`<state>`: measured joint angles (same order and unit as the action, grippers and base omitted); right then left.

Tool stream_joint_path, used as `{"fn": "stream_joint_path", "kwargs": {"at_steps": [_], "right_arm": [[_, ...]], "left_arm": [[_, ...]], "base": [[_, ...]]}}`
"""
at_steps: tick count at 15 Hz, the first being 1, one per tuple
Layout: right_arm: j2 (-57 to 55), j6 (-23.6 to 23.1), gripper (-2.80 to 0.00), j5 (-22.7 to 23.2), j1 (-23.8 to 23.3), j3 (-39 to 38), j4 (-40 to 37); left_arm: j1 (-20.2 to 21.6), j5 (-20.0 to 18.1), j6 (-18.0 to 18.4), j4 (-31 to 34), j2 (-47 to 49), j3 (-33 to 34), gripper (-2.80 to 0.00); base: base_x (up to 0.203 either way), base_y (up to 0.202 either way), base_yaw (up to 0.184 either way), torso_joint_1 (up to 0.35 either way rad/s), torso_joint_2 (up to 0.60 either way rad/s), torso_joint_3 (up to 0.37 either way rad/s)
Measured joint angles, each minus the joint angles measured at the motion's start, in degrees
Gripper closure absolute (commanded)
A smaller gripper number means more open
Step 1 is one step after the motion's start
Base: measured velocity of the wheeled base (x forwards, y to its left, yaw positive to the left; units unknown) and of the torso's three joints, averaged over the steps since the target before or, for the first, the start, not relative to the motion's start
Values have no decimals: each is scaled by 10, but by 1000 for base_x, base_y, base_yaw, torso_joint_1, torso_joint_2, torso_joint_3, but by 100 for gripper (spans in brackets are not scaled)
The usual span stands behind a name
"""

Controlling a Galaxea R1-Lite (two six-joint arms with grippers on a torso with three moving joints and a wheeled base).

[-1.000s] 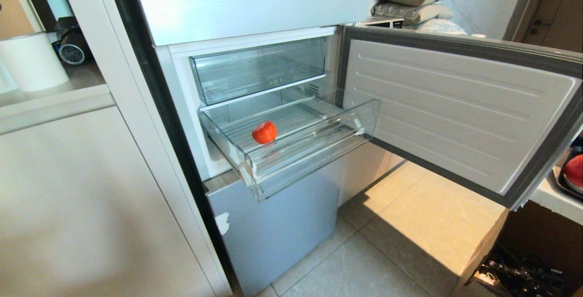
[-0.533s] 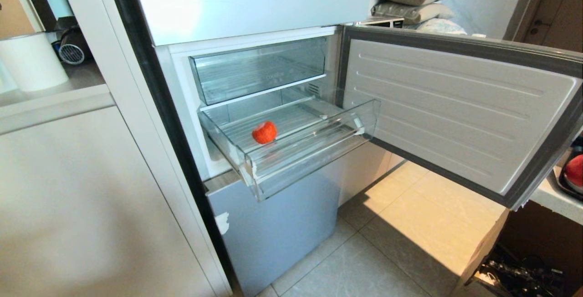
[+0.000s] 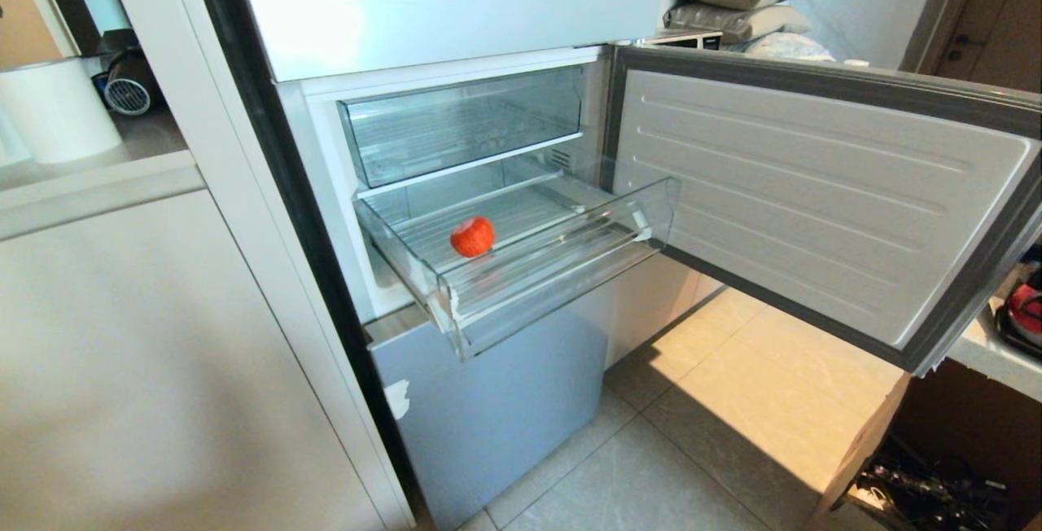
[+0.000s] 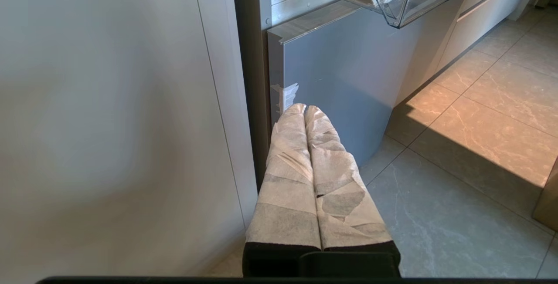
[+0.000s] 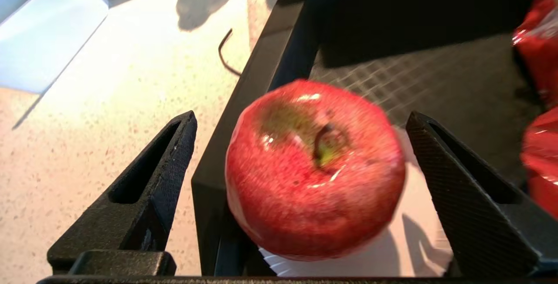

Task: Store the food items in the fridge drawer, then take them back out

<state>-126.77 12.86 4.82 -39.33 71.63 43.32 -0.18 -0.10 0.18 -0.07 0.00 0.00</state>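
The fridge drawer (image 3: 562,295) stands pulled out, and one round red fruit (image 3: 472,236) lies on its ribbed floor. A glossy red apple (image 5: 314,170) with a stem dimple sits on a white paper liner in a black tray (image 5: 279,57) on the counter at the right. My right gripper (image 5: 301,118) is open just above it, one black finger (image 5: 161,175) on each side, not touching. More red pieces (image 5: 540,153) lie in the same tray. My left gripper (image 4: 304,109) is shut and empty, parked low by the fridge's lower door.
The fridge door (image 3: 814,189) swings wide open to the right, between the drawer and the counter (image 3: 993,360) with the tray. A second clear drawer (image 3: 464,124) sits shut above the open one. Pale cabinets stand at the left, tiled floor below.
At the head view's right edge a dark shape has come over the red item in the tray. The drawer and the fruit in it have not moved.
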Motion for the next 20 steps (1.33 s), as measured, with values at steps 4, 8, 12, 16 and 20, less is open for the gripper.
{"fn": "stream_joint_path", "kwargs": {"at_steps": [4,8,12,16,20], "right_arm": [[-10,4,0,0,3,1,0],[-12,13,0,0,3,3,-1],[30,26,0,-3,-3,-14,-5],[188,25,0,-6,-33,-88,-34],[457,18,0,-6,-52,-238,-61]], "left_arm": [[0,0,0,0,0,0,0],[0,0,0,0,0,0,0],[0,0,0,0,0,0,0],[0,0,0,0,0,0,0],[0,0,0,0,0,0,0]], "base": [[0,0,0,0,0,0],[0,0,0,0,0,0],[0,0,0,0,0,0],[0,0,0,0,0,0],[0,0,0,0,0,0]]}}
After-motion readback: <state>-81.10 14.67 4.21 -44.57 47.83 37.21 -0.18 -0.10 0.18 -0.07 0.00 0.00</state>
